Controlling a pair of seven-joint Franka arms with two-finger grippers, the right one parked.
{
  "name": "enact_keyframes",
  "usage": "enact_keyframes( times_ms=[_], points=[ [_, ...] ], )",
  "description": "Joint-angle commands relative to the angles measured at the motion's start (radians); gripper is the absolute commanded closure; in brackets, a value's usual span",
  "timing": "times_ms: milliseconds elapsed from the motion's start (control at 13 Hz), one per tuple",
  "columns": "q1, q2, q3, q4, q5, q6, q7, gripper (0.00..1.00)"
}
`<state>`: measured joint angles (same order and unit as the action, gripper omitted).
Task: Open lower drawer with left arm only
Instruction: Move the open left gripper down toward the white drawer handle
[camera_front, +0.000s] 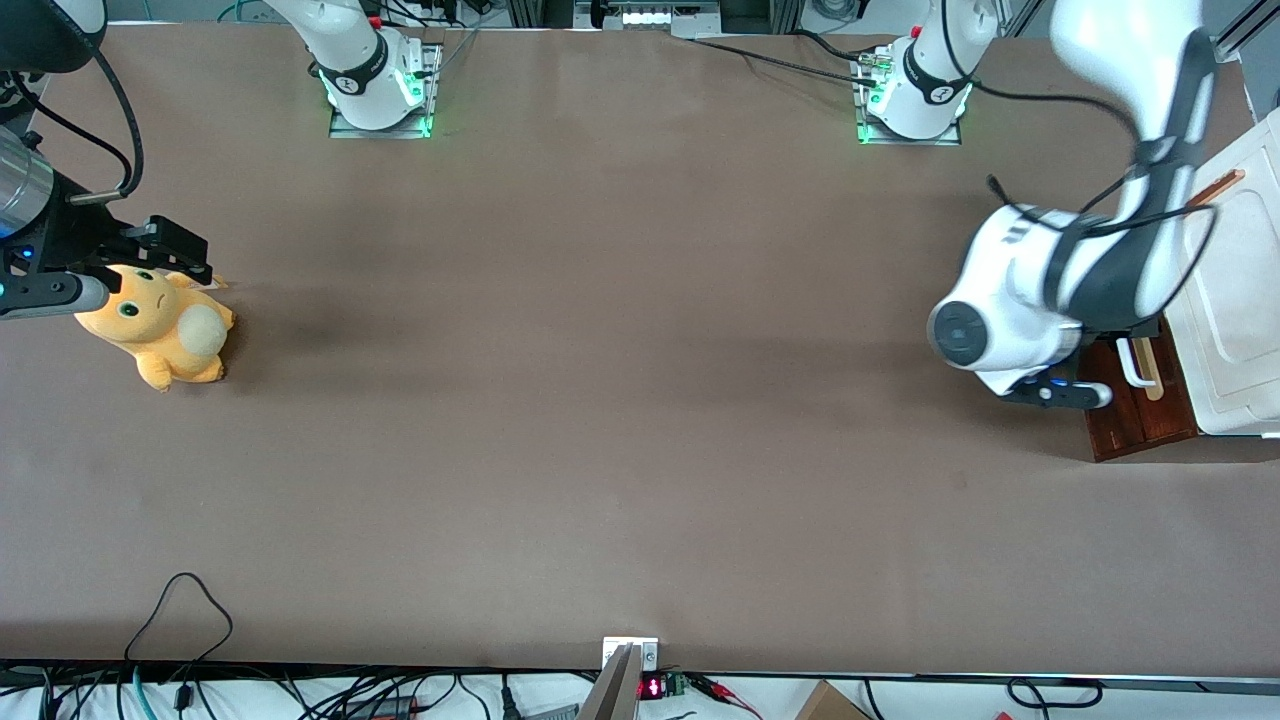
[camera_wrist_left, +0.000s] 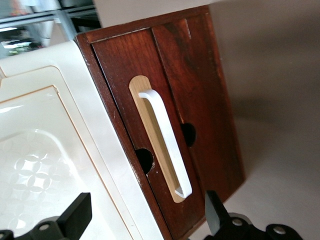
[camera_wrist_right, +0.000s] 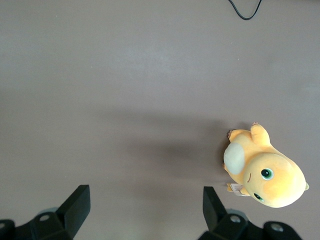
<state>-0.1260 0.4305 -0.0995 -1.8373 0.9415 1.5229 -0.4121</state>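
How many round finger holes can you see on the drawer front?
2: one hole between the white bar handle and the white cabinet top, one hole beside the handle, away from it. The open claw hovers above the handle.

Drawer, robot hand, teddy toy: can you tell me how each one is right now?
lower drawer: shut, front flush with the cabinet.
white bar handle: free, nothing gripping it.
gripper: open, hanging above the handle, one finger on each side, not touching.
left arm: bent over the drawer front.
white cabinet top: lying flat, shut.
plush toy: lying on the table at the parked arm's end.
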Motion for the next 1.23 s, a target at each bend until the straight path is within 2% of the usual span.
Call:
enact_keyframes(
  times_ms=[0,77,385,692,1154],
  points=[
    [-0.032,0.03,0.004,0.006,0.046,-0.049,-0.034,0.0],
    [-0.034,0.037,0.004,0.006,0.051,-0.059,-0.039,0.0],
    [-0.058,0.099,0.004,-0.026,0.147,-0.115,-0.181,0.0],
    [-0.06,0.183,0.004,-0.04,0.161,-0.116,-0.33,0.0],
    [-0.054,0.218,0.009,-0.042,0.226,-0.116,-0.337,0.0]
  ],
)
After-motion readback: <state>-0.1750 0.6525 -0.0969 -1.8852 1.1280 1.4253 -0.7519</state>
